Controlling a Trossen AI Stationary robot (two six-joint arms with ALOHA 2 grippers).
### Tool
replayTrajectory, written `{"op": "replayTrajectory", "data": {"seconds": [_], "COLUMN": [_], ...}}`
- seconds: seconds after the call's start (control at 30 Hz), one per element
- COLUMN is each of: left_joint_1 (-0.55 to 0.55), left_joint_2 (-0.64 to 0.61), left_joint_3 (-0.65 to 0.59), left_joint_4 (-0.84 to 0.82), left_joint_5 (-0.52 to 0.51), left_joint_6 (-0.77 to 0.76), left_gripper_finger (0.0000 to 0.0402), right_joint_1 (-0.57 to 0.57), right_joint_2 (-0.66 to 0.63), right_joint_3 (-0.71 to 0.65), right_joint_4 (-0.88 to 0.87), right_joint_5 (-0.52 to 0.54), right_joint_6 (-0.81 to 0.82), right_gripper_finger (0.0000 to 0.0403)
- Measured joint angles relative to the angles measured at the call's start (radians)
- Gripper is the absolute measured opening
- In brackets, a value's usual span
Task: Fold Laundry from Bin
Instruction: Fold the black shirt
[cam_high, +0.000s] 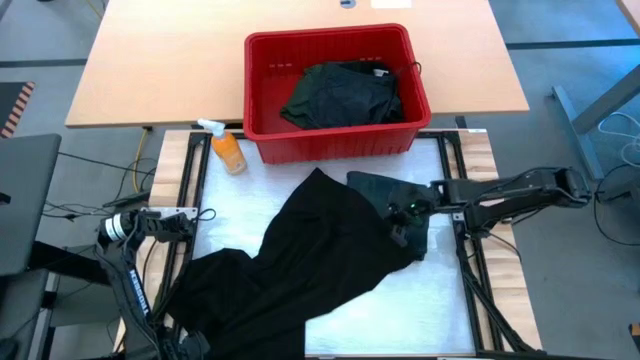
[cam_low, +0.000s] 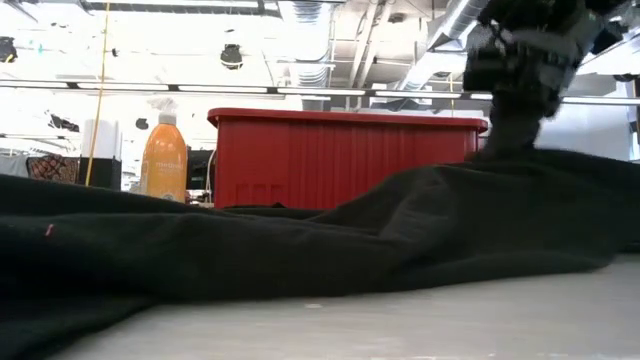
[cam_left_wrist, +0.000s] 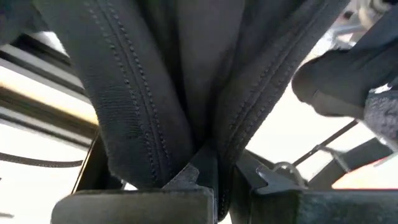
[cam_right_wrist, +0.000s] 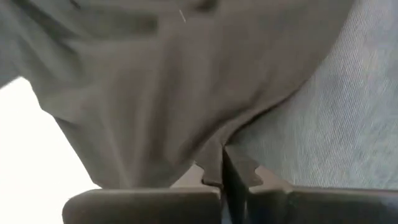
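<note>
Meanwhile both arms reach low, right claw (cam_high: 405, 222) and left claw (cam_left_wrist: 214, 186) each pinching the black garment (cam_high: 300, 260).

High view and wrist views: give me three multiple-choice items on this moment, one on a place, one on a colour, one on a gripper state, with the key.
1. Where does the orange spray bottle stand?
A. inside the bin
B. beside the bin's left front corner
C. on the black garment

2. What colour is the bin?
A. red
B. blue
C. white

3. How is the right gripper?
A. wide open above the table
B. shut on nothing
C. shut on the black garment

Key: 1 B, the bottle stands on the table just outside the bin. 2 A, its walls are red. 3 C, cloth is pinched between its fingers.
</note>
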Motion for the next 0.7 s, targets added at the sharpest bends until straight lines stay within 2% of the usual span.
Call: {"op": "replayTrajectory", "data": {"seconds": [0.13, 0.27, 0.4, 0.53, 0.7], "left_joint_1": [-0.001, -0.014, -0.051, -0.079, -0.102], "left_joint_2": [-0.001, 0.0, -0.001, -0.001, 0.0], "left_joint_3": [0.05, 0.201, 0.373, 0.48, 0.575], "left_joint_4": [-0.099, -0.315, -0.49, -0.559, -0.53], "left_joint_5": [-0.213, -0.56, -0.915, -1.152, -1.421], "left_joint_6": [0.089, 0.162, 0.249, 0.377, 0.656], "left_gripper_finger": [0.0, 0.0, 0.0, 0.0, 0.0], "right_joint_1": [-0.011, -0.025, -0.046, -0.055, 0.0], "right_joint_2": [-0.077, -0.164, -0.212, -0.215, -0.241], "right_joint_3": [0.077, 0.162, 0.198, 0.185, 0.167], "right_joint_4": [-0.02, -0.042, -0.198, -0.366, -0.315], "right_joint_5": [0.001, 0.064, 0.135, 0.138, 0.138], "right_joint_6": [-0.029, -0.056, -0.049, -0.003, 0.03], "right_gripper_finger": [0.0027, 0.0014, 0.0014, 0.0016, 0.0018]}}
